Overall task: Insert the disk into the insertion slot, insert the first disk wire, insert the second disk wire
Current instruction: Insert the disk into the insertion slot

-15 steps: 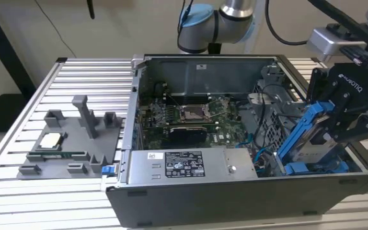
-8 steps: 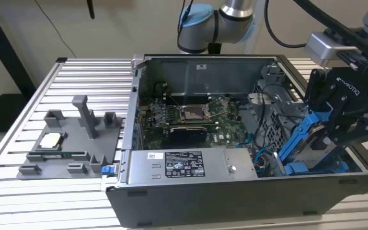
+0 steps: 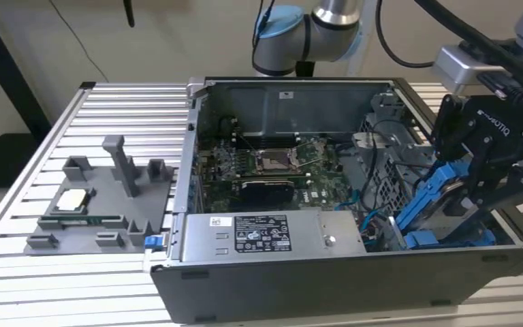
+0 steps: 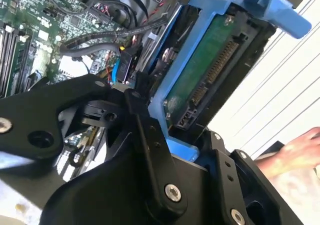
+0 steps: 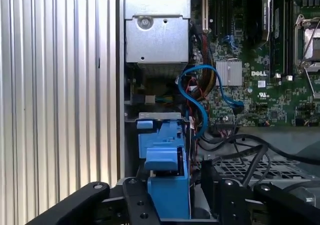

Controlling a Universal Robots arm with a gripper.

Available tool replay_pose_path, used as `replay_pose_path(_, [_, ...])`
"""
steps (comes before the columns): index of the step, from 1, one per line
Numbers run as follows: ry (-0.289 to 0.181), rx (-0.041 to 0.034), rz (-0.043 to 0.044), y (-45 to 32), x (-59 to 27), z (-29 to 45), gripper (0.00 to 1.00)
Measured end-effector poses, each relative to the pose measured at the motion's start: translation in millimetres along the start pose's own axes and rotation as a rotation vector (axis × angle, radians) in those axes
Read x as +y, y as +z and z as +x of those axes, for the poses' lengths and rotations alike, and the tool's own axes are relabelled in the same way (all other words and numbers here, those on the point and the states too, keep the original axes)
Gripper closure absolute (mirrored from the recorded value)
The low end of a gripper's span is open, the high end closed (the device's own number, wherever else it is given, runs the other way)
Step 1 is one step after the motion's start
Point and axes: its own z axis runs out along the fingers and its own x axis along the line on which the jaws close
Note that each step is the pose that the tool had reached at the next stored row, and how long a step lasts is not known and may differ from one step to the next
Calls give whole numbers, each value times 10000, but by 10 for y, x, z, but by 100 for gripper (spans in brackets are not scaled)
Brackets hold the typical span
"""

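Note:
My gripper (image 3: 479, 187) is shut on the disk (image 3: 438, 197), a drive in a bright blue carrier. I hold it steeply tilted at the front corner of the open computer case on the exterior view's right. Its lower end reaches down to the insertion slot (image 3: 462, 240), whose blue tabs show beneath it. In the second wrist view the disk (image 4: 210, 70) shows its green circuit board and connector pins between my black fingers (image 4: 147, 125). In the first wrist view the blue carrier (image 5: 167, 175) stands just in front of the slot's grey metal edge (image 5: 159, 117). A loose blue wire (image 5: 200, 100) curls beside the slot.
The grey labelled power-supply box (image 3: 271, 235) lies along the case front, with the motherboard (image 3: 271, 163) behind it. A grey fixture plate (image 3: 98, 204) with small parts rests on the ribbed table at the exterior view's left. A person's hand (image 4: 300, 145) is beyond the case.

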Motion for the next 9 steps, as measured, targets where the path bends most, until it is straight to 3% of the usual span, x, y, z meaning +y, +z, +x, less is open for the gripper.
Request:
replay_pose_path(1, [47,-40,-1,2,7,0,45])
replay_pose_path(3, [145,-153,-4,4,25,1,45])
replay_pose_path(7, [328,-431,-11,5,54,3,66])
replay_pose_path(9, [366,-466,-14,5,54,5,66])
